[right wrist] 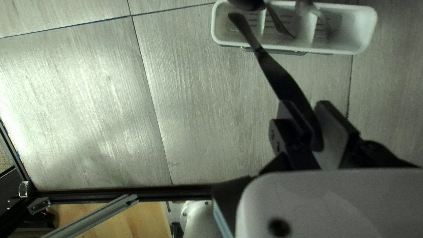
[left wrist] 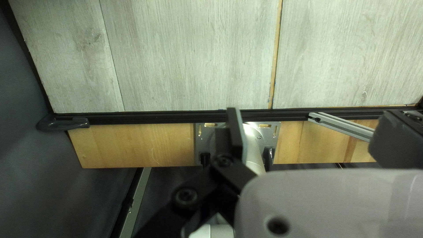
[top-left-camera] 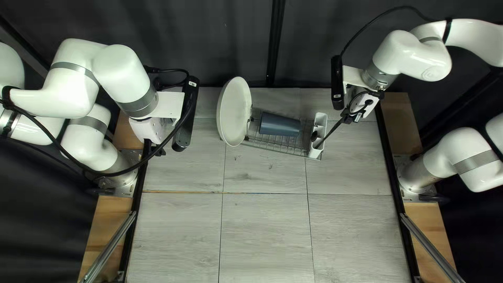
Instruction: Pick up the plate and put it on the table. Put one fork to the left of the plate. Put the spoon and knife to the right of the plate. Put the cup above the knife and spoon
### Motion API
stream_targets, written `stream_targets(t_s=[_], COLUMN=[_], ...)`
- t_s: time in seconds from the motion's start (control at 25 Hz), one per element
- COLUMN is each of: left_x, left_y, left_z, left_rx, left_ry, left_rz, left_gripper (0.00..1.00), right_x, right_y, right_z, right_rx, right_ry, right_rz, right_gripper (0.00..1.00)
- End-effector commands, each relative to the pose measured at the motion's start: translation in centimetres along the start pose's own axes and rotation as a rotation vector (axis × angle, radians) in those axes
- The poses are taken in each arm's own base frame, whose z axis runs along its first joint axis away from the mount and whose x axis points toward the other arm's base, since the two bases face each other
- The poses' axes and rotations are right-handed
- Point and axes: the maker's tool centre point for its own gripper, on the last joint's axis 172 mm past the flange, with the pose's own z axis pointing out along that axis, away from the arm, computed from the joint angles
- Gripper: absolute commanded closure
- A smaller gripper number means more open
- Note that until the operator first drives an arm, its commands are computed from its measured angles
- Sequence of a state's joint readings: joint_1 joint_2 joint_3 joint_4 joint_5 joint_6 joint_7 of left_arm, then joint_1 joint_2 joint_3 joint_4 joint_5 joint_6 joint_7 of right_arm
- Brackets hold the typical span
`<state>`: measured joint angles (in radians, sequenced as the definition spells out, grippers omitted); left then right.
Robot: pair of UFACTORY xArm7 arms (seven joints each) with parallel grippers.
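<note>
- My right gripper, at the upper right of the top left view, is clenched on a dark utensil; it has a knife's outline, though I can't swear to it.
- In the right wrist view the utensil slants away from between my fingers, its far end over one end compartment of the white caddy. Whether that tip dips inside or hovers above, I can't tell.
- Two more pieces stand in that caddy, both cut off by the frame: a dark rounded head, spoon-like, and a paler, glassy-looking one whose kind I can't make out.
- Left gripper, upper left of the top left view: released, fingers spread wide with nothing between. Its own wrist view has one finger plain, the other running past the frame edge.
- White plate, upper middle of the top left view: it's propped up in the wire rack, its broad face angled, and it hides that end of the rack.
- Just beside it, the blue-grey cup lies on its side on the rack, covering the wires beneath.
- Black cables cross in front of my left arm, partly masking its wrist.
</note>
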<state>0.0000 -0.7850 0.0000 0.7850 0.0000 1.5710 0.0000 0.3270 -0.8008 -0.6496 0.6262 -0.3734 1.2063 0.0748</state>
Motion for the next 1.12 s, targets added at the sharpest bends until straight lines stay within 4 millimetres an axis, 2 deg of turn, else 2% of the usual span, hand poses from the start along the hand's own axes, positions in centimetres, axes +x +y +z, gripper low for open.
stream_targets(t_s=[0.04, 0.28, 0.44, 0.52, 0.68, 1.12], left_x=[0.0, 0.0, 0.0, 0.0, 0.0, 0.0], left_y=[0.0, 0.0, 0.0, 0.0, 0.0, 0.0], left_z=[0.0, 0.0, 0.0, 0.0, 0.0, 0.0], left_rx=[0.000, 0.000, 0.000, 0.000, 0.000, 0.000], left_ry=[0.000, 0.000, 0.000, 0.000, 0.000, 0.000], left_rz=[0.000, 0.000, 0.000, 0.000, 0.000, 0.000], left_gripper=[0.00, 0.00, 0.00, 0.00, 0.00, 0.00], right_x=[0.0, -1.2, -2.4, -3.1, -3.7, -3.7], right_y=[-0.4, -1.9, -3.7, -5.6, -8.7, -8.6], right_z=[-2.5, -9.5, -12.2, -13.5, -14.4, -14.3], right_rx=[-0.026, -0.077, -0.067, -0.061, -0.062, -0.084], right_ry=[0.002, -0.006, -0.028, -0.038, -0.057, -0.052], right_rz=[0.005, 0.037, 0.084, 0.113, 0.121, 0.101], right_gripper=[1.00, 1.00, 1.00, 1.00, 1.00, 1.00])
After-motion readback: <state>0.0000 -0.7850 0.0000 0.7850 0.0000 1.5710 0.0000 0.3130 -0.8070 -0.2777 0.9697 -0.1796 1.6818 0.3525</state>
